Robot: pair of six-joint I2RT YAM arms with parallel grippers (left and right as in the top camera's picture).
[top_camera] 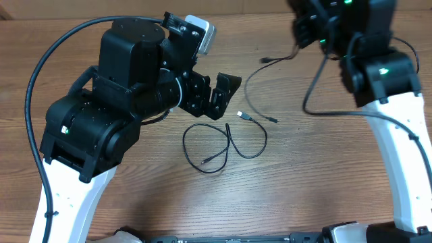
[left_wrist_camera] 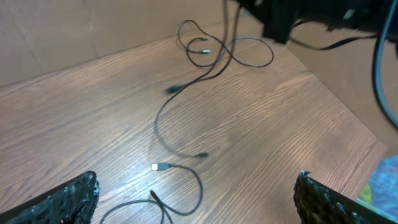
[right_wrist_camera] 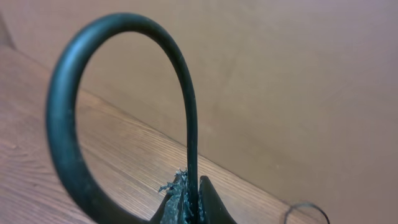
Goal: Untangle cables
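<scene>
Left claw (top_camera: 212, 96) gapes, angled high over the table (top_camera: 324, 175); right claw (right_wrist_camera: 189, 202) clenched, apparently on a cable (right_wrist_camera: 61, 124).

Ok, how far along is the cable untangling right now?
Mostly done, it seems: one cable lies alone in a loose loop near the open, empty left gripper. In hand: the right gripper is shut on a second cable. Left: the loops under that arm cross each other, so they probably need pulling out and laying flat.
</scene>
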